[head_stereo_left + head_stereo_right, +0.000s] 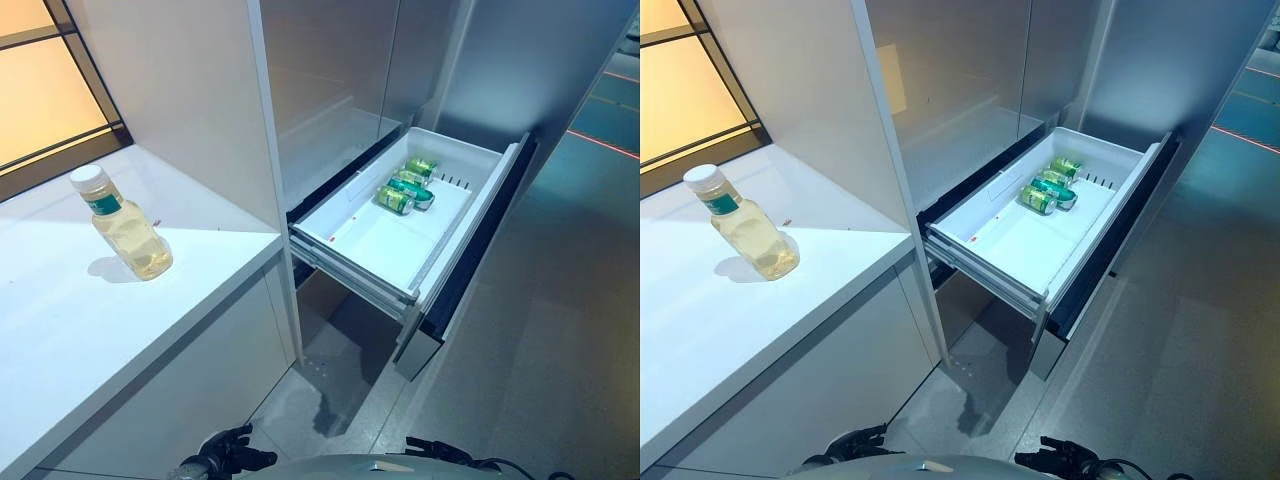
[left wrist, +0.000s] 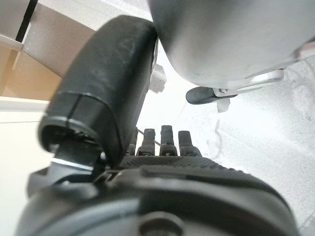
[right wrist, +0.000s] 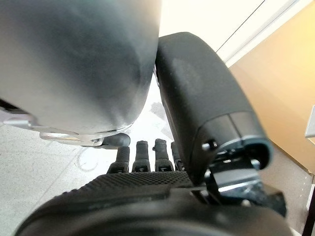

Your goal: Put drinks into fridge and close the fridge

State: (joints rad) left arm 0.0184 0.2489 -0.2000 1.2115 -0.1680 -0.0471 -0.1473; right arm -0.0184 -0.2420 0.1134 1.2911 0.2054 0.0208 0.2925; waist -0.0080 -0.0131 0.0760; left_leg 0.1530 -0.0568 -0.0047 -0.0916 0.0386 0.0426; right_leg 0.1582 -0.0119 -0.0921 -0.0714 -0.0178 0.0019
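Left eye view: green cans already lie in the pulled-out fridge drawer at two o'clock; the bottle waits on the counter at nine. Left hand and right hand hang empty, fingers straight. Drawer not yet closed.

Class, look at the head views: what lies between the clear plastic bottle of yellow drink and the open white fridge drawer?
In the left eye view, a white upright panel rises between bottle and drawer; bare white counter lies beside the bottle.
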